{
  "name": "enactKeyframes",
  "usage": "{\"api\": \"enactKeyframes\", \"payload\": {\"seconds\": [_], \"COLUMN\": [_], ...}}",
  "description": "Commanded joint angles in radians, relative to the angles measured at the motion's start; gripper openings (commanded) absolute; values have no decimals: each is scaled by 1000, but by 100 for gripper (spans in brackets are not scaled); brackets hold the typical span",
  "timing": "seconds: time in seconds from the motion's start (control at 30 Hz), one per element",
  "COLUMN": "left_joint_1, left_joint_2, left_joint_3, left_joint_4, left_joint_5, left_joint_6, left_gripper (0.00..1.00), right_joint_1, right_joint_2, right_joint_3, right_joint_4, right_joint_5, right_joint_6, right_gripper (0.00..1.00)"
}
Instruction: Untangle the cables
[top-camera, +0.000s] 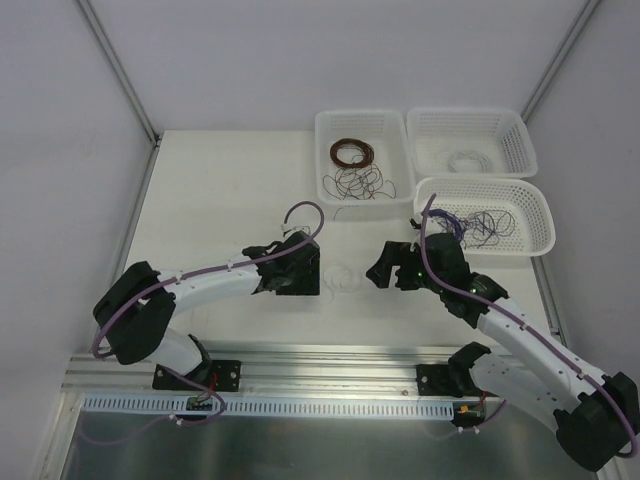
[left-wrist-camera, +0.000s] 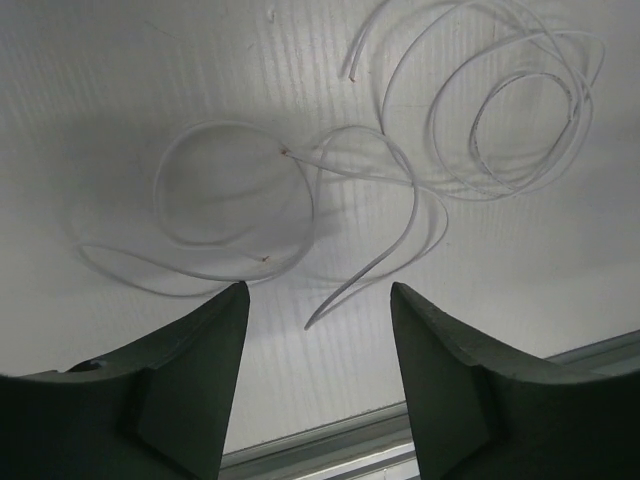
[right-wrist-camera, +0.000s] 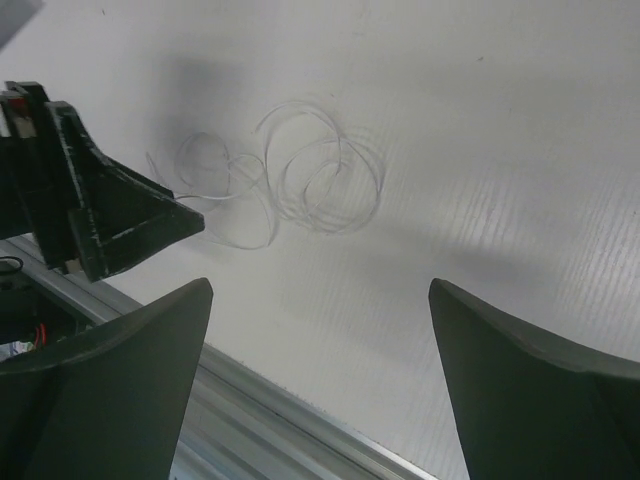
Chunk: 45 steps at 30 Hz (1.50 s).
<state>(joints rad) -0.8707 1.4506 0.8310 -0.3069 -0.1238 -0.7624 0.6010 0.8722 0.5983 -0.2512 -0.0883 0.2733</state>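
A scribbly tangle of dark purple cables (top-camera: 478, 222) lies in the near right basket (top-camera: 540, 232). More loose dark strands (top-camera: 362, 184) lie in the left basket (top-camera: 330, 190), by a neat brown coil (top-camera: 352, 152). My left gripper (top-camera: 320, 272) is open and empty, low over the table. My right gripper (top-camera: 372, 272) faces it, open and empty. Between them lie thin white wire loops (top-camera: 343, 277), also shown in the left wrist view (left-wrist-camera: 300, 190) and the right wrist view (right-wrist-camera: 320, 180). In its own view the left gripper (left-wrist-camera: 318, 290) stands just short of the loops; the right gripper (right-wrist-camera: 320, 290) stands further back.
A third basket (top-camera: 520, 150) at the back right holds a pale wire coil (top-camera: 465, 160). An aluminium rail (top-camera: 330, 365) runs along the table's near edge. The left gripper's finger (right-wrist-camera: 110, 215) shows at the left of the right wrist view.
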Motion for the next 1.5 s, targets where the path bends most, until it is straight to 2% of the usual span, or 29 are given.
{"api": "enactKeyframes", "payload": {"seconds": [0.0,0.1,0.13,0.2,0.43,0.57,0.77,1.0,1.23,1.47], "left_joint_1": [-22,-40,-44,-48,-48,-48,-48,-48,-48,-48], "left_joint_2": [51,48,41,-1,-200,-327,-430,-420,-407,-392], "left_joint_3": [54,74,80,88,140,207,307,372,353,344], "left_joint_4": [2,0,0,-4,-43,-57,-66,-81,-83,-81], "left_joint_5": [26,29,26,18,7,18,-8,38,38,73], "left_joint_6": [17,31,40,77,208,331,416,465,474,471], "left_gripper": [49,33,14,0,0,0,2,3,2,2], "right_joint_1": [8,8,8,9,17,20,32,54,62,71], "right_joint_2": [-68,-87,-99,-110,-127,-142,-177,-200,-223,-115], "right_joint_3": [-15,-25,-28,-34,-45,-60,-63,35,149,261], "right_joint_4": [47,40,40,46,59,73,119,138,148,182], "right_joint_5": [39,50,53,56,38,47,-1,-103,-139,-142], "right_joint_6": [26,17,15,12,-9,-20,-61,-131,-85,-34], "right_gripper": [96,100,100,100,100,100,100,100,100,98]}}
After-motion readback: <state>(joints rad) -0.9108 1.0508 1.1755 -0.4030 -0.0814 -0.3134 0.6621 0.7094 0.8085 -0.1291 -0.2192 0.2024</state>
